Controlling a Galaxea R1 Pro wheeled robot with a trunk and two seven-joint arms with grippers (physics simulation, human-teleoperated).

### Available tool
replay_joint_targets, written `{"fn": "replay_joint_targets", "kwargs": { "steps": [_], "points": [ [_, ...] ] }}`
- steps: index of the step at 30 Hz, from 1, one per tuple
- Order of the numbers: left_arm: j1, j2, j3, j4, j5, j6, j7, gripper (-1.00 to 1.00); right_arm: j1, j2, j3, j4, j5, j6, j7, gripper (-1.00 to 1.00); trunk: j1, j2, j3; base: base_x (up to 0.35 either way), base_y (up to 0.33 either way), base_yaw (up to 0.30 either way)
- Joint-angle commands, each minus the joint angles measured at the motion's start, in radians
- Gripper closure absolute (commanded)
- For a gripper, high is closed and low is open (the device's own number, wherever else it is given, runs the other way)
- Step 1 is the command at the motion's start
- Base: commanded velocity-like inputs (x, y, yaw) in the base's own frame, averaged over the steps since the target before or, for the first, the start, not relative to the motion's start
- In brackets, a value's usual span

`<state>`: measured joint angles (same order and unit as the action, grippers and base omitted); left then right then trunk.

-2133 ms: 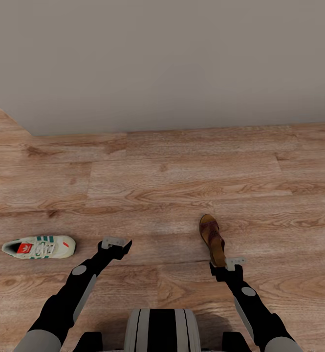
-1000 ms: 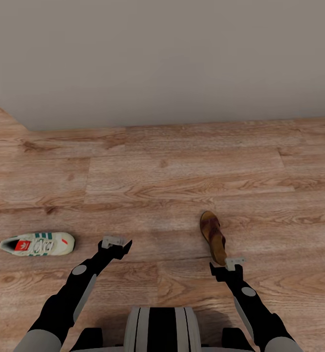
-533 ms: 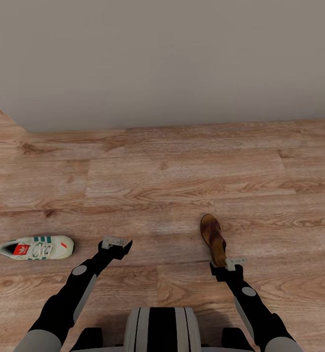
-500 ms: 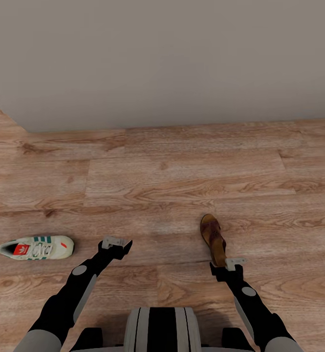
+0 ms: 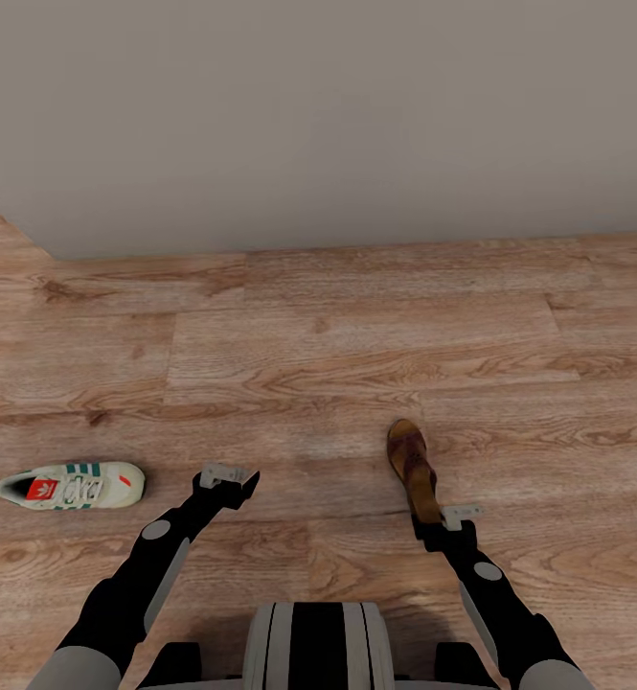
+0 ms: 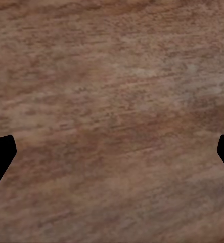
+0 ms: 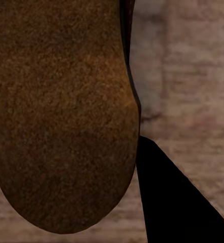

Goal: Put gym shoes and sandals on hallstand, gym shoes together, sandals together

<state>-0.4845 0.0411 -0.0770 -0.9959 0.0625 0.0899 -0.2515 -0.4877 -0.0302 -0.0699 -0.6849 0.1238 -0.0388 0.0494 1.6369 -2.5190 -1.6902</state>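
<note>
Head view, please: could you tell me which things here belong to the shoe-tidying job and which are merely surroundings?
Job:
- gym shoe, on the corridor floor
- sandal, at the right gripper
- left gripper, over bare floor

Surroundings:
- grey wall
- robot's trunk

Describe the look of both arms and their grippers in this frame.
Both arms are glossy black with light grey upper segments and a grey round cap at a joint. The left gripper and right gripper carry pale grey finger brackets on a black wrist. In the wrist views the fingertips render solid black. No cables or markings show.
</note>
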Motion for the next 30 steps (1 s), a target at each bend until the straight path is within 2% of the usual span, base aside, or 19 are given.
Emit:
{"fn": "replay_joint_targets", "kwargs": {
  "steps": [1, 12, 17, 30],
  "points": [
    [0.000, 0.000, -0.001, -0.001, 0.007, 0.007, -0.002, -1.00, 0.000, 0.001, -0.004, 0.001, 0.007, -0.003, 0.007, 1.00, 0.000, 0.000, 0.000, 0.000, 0.000, 0.000],
    [0.000, 0.000, -0.002, -0.001, 0.007, 0.007, -0.002, -1.00, 0.000, 0.001, -0.004, 0.001, 0.007, -0.003, 0.007, 1.00, 0.000, 0.000, 0.000, 0.000, 0.000, 0.000],
    [0.000, 0.002, -0.001, -0.001, 0.004, 0.008, 0.000, -1.00, 0.000, 0.002, -0.001, 0.000, 0.006, -0.060, 0.010, 1.00, -0.002, 0.001, 0.019, 0.000, 0.000, 0.000],
    [0.000, 0.002, -0.001, 0.000, 0.004, 0.008, 0.005, -1.00, 0.000, 0.003, -0.001, 0.001, 0.007, -0.070, 0.009, 1.00, -0.008, 0.004, 0.069, 0.000, 0.000, 0.000]
  ]
}}
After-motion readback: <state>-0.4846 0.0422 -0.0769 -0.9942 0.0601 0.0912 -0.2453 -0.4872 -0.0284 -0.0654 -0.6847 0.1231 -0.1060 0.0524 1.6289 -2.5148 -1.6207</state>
